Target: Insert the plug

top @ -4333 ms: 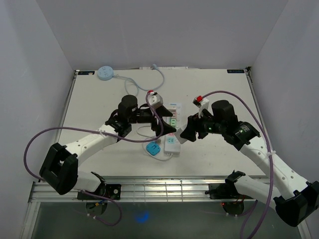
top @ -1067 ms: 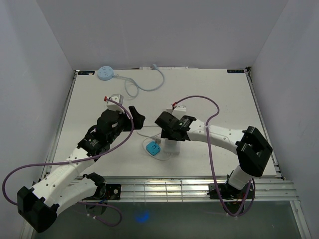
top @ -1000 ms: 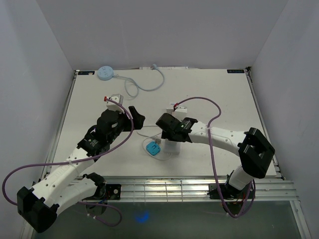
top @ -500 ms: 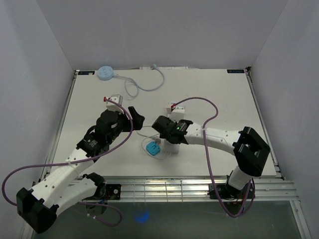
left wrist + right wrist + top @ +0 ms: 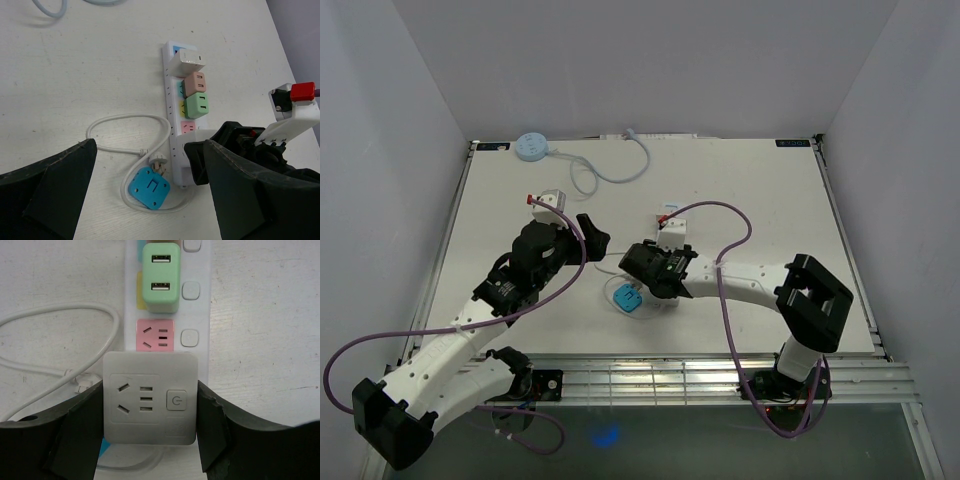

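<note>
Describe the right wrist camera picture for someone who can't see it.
A grey square adapter is pinched between the two black fingers of the right claw, over a white power strip. Beyond it sit a free pink socket and a plugged-in green USB adapter.

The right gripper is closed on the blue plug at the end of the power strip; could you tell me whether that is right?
Not quite: the right gripper is closed on the grey square plug, not the blue one, at the end of the power strip, as the right wrist view shows. The blue plug lies on the table.
</note>
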Controlling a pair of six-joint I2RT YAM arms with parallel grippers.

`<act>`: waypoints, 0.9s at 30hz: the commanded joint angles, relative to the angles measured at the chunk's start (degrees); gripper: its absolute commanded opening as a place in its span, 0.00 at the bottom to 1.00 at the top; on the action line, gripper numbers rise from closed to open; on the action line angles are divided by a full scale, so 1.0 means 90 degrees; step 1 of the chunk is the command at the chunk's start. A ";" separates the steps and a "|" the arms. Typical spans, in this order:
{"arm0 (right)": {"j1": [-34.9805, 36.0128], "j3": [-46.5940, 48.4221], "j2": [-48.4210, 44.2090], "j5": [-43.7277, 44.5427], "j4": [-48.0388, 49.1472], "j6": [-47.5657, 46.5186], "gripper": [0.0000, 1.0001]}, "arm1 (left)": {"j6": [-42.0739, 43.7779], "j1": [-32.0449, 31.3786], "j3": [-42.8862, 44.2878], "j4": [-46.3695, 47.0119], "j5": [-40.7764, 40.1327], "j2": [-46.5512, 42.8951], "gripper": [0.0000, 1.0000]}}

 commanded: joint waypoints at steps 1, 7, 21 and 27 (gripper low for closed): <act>-0.0116 -0.0340 0.0768 -0.0086 -0.1281 0.0027 0.08 | -0.0029 0.0010 0.0190 -0.0103 -0.0044 -0.0102 0.98; -0.0145 -0.0729 0.0721 -0.0238 -0.0934 -0.0314 0.08 | -0.0058 0.0010 0.0209 -0.0161 -0.0073 -0.0111 0.98; -0.2379 -0.2058 -0.0851 -0.0621 0.0064 -0.1477 0.08 | 0.0010 0.0010 0.0561 -0.0591 -0.0269 -0.0189 0.98; -0.3650 -0.2362 -0.1263 -0.1519 0.0513 -0.2004 0.10 | 0.0001 0.0010 0.0619 -0.0630 -0.0230 -0.0170 0.98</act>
